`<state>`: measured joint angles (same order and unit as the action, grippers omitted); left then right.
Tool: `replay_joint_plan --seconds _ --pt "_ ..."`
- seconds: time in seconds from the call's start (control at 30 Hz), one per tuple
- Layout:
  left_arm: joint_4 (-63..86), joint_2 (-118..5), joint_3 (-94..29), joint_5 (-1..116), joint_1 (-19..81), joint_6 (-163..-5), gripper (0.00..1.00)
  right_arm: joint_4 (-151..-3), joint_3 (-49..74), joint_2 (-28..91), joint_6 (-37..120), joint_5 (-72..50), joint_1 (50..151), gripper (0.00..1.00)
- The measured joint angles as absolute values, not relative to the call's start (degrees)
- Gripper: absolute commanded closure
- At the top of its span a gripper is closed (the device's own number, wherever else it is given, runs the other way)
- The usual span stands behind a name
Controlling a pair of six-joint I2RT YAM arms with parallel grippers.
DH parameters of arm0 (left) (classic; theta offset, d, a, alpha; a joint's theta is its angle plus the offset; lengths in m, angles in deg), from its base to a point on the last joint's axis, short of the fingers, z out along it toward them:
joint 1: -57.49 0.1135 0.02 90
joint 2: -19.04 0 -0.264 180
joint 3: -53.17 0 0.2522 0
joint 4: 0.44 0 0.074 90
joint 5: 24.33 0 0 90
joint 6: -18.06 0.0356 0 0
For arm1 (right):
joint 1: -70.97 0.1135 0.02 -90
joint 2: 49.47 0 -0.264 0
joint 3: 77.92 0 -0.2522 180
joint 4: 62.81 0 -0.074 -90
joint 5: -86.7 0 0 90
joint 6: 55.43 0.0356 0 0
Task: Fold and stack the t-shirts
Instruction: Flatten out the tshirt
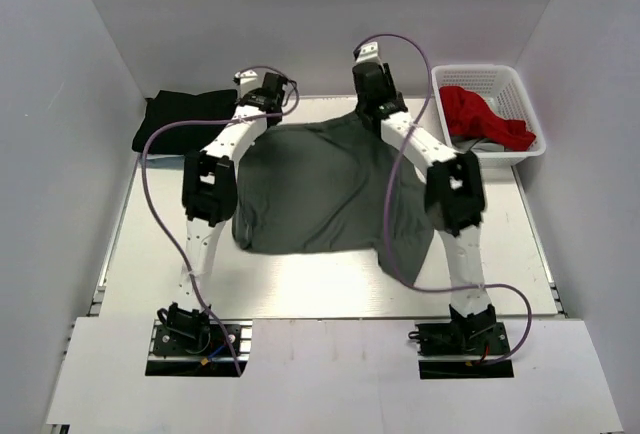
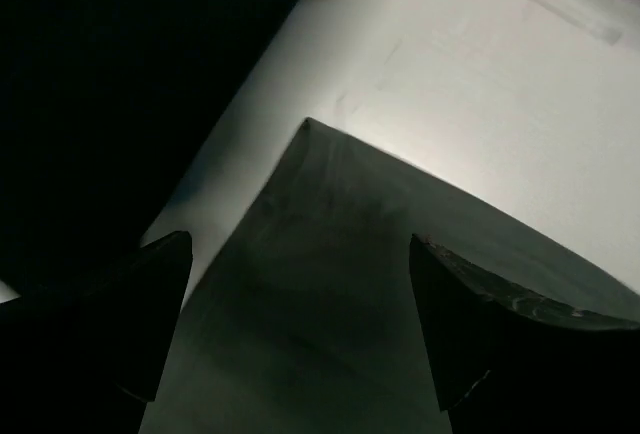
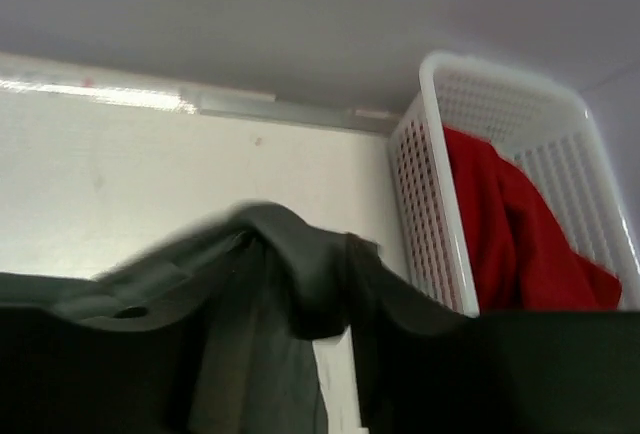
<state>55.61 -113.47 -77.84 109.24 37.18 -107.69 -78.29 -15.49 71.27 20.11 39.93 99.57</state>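
White worktop [image 1: 330,289]: dark grey t-shirt [image 1: 300,184] lies spread mid-surface. Your left fingers [image 2: 470,344] stand wide apart over its corner; your right fingers [image 3: 540,384] sit amid bunched cloth, grip impossible to tell.

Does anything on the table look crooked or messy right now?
The dark grey cloth t-shirt lies askew: its far right corner is humped up between the fingers of the right tool, and its right side is rumpled. The red cloth t-shirt is heaped unfolded in the white plastic mesh basket.
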Motion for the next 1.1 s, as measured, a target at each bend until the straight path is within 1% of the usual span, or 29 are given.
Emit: replay_joint_plan --seconds 0.03,0.1,0.17,0.23,0.33,0.4,0.53,0.67,0.8,0.93,1.1 --pt "57.27 -118.45 -85.07 107.82 38.25 -107.78 0.00 -79.34 -22.29 76.72 20.75 39.60 98.30 0.24" --pt "57.79 -123.48 -92.74 104.98 39.97 -107.41 0.00 -83.08 -33.00 85.52 22.43 39.03 96.35 0.10" --pt "57.49 -123.02 -91.96 102.16 41.18 -106.03 0.00 -85.96 -35.10 88.61 23.57 38.53 94.89 0.10" --pt "53.62 -117.80 -83.72 98.90 41.81 -104.39 0.00 -87.27 -29.20 85.92 24.92 37.46 93.84 0.10" --pt "49.05 -105.97 -68.99 93.28 41.59 -102.18 0.00 -87.54 -12.26 74.05 27.98 33.41 93.64 0.10" --pt "46.82 -98.98 -63.35 90.07 40.74 -101.07 0.00 -87.78 -2.95 63.71 31.15 29.87 94.08 0.10" --pt "42.16 -87.44 -55.39 82.22 39.05 -100.44 0.00 -88.04 5.93 46.75 38.67 23.88 95.06 0.10" --pt "39.89 -78.43 -42.74 74.62 38.07 -101.53 0.00 -87.54 14.45 35.93 46.30 18.09 95.19 0.10" --pt "38.40 -74.26 -29.23 67.78 37.74 -103.12 0.00 -89.00 27.19 30.88 53.82 14.11 95.04 0.10" --pt "38.54 -70.89 -18.15 64.32 36.96 -104.63 0.00 -90.94 39.04 25.64 58.23 9.09 95.00 0.10" --pt "37.71 -65.51 -10.93 61.46 36.26 -105.86 0.00 -89.83 46.30 20.00 60.53 2.77 95.00 0.10"
